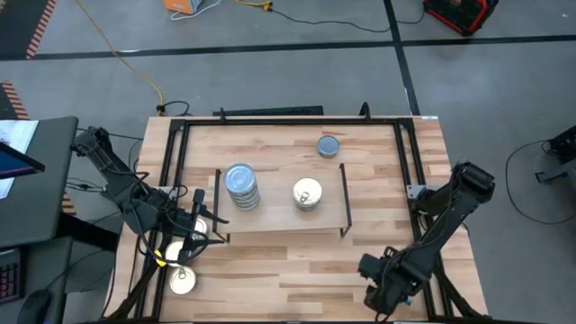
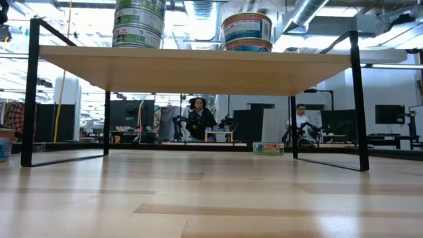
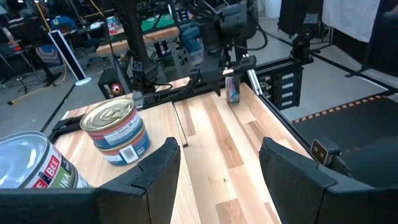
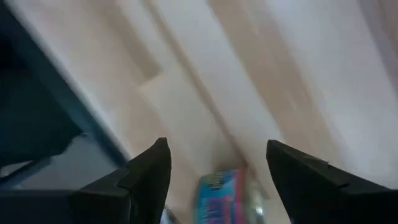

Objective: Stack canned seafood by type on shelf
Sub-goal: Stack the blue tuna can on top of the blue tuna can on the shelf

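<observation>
**Tins partly stacked on the shelf, several half hidden**

Tins stand in two stacks on the shelf point(image 1: 270, 220): a tall blue-grey stack point(image 1: 241, 185) toward its left side and a shorter silver stack point(image 1: 307, 194) near the middle. In the low view the top of the tall stack is cut off by the picture edge. One blue-grey tin point(image 1: 328, 145) sits alone on the bench point(image 1: 378, 261) behind the shelf, well apart from the stacks.

At the front left corner of the bench, one silver tin point(image 1: 183, 281) is clear to see; two more beside the left gripper point(image 1: 192, 236) are partly covered by the arm, so how many lie there is hard to tell. This gripper is apart and holds nothing, just beside those tins and the shelf's left leg.

The right gripper point(image 4: 217, 171) is also apart, low at the front right edge of the bench, with a blurred tin point(image 4: 219, 198) below it. The front middle of the bench is open.
</observation>
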You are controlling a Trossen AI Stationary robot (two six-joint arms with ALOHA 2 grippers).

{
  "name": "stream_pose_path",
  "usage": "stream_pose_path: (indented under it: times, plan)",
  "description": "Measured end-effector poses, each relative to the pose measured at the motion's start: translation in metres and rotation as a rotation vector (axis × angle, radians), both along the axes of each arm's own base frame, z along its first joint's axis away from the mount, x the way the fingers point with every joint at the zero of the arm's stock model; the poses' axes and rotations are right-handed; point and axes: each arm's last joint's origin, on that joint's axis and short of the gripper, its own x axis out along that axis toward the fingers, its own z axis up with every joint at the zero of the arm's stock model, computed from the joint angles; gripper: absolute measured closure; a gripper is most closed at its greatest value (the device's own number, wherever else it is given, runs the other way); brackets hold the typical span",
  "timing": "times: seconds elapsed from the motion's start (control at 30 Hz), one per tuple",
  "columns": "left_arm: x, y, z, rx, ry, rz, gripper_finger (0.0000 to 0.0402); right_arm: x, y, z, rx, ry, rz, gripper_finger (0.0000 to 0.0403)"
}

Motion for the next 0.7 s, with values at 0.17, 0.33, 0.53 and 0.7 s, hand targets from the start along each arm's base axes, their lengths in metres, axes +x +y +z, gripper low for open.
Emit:
stream_pose_path:
  times: [0.17,0.33,0.53,0.7]
  plan:
    - [0.000,0.000,0.000,-0.001,0.000,0.000,0.0191,0.011,0.004,-0.017,0.004,0.144,-0.015,0.0117]
    - [0.000,0.000,0.000,0.015,-0.005,0.004,0.0191,0.029,0.014,-0.018,0.003,0.289,0.040,0.0117]
    - [0.000,0.000,0.001,0.044,-0.014,0.001,0.0191,0.038,0.023,0.000,-0.037,0.325,0.087,0.0116]
    - [0.000,0.000,0.001,0.075,-0.019,-0.004,0.0191,0.039,0.022,0.005,-0.033,0.326,0.083,0.0116]
